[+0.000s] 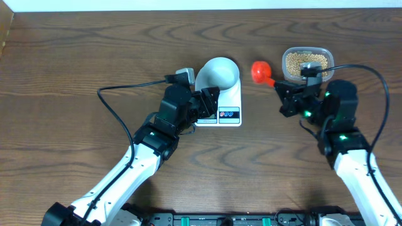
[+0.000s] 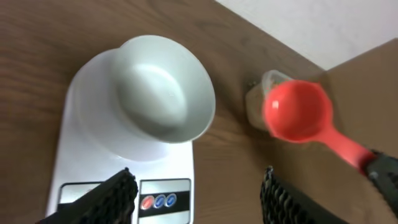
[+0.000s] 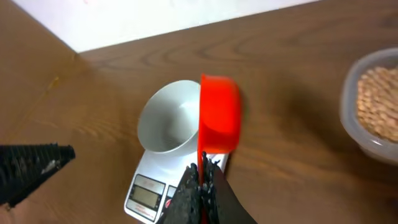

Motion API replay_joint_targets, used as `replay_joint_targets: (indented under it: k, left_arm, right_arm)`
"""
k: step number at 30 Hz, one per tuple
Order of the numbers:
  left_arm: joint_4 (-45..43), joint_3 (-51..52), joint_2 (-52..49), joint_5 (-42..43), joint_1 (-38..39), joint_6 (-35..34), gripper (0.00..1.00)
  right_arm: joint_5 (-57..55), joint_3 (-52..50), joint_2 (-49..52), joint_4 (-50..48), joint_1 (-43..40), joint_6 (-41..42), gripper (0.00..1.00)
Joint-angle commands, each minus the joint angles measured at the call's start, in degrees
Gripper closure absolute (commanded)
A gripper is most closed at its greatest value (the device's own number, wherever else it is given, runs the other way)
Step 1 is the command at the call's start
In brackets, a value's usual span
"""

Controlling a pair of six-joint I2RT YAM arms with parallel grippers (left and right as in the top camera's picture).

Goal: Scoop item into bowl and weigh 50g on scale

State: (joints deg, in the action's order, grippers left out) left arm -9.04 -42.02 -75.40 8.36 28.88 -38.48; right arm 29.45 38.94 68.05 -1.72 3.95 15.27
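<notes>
bowl [image 1: 218, 73]: white, pale bluish inside
scale [image 1: 233, 98]: white; grey display [image 3: 145, 190]; red and blue buttons [image 2: 160, 201]
scoop [image 1: 259, 71]: red-orange, plain
beans [image 1: 306, 62]: beige-yellow
surface [image 1: 81, 56]: dark brown, wood grain

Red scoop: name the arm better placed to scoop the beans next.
Right. The right tool holds the red plastic scoop beside the clear plastic tub of beige beans. The left tool stands open by the flat white scale.

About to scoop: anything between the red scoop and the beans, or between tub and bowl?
Nothing visible. Only bare table lies between the red scoop in the right gripper and the tub of beans, and on to the bowl on the scale. The left gripper, open, sits at the display end, off that path.
</notes>
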Motion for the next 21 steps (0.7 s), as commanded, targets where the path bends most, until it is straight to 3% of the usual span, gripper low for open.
replay_joint_targets:
  k: [1, 8, 13, 15, 16, 20, 21]
  left_arm:
    - [0.0, -0.2, -0.2, -3.8, -0.4, 1.4, 0.32]
    - [0.0, -0.2, -0.2, -5.4, -0.3, 1.4, 0.32]
    - [2.2, -0.2, -0.2, -5.4, -0.3, 1.4, 0.32]
    - [4.3, -0.2, -0.2, -5.4, -0.3, 1.4, 0.24]
    - [6.5, -0.2, -0.2, -4.9, -0.3, 1.4, 0.14]
    - [7.4, -0.2, -0.2, -4.7, -0.3, 8.1, 0.14]
    - [7.3, -0.2, -0.2, -4.7, -0.3, 9.5, 0.20]
  right_arm:
    - [8.9, 2.2, -3.3, 1.6, -4.3, -0.6, 0.99]
    - [17.4, 2.2, -6.9, 3.2, -11.1, 2.7, 0.99]
    - [8.7, 2.2, -6.5, 1.7, -11.4, 2.3, 0.99]
    - [5.3, 2.2, -6.5, 0.6, -11.3, 2.3, 0.99]
    - [3.8, 2.2, -6.5, -0.7, -11.3, 2.2, 0.99]
    - [2.9, 2.2, -6.3, -3.5, -11.3, 0.9, 0.99]
    - [2.4, 2.2, -6.0, -4.0, -11.3, 1.0, 0.99]
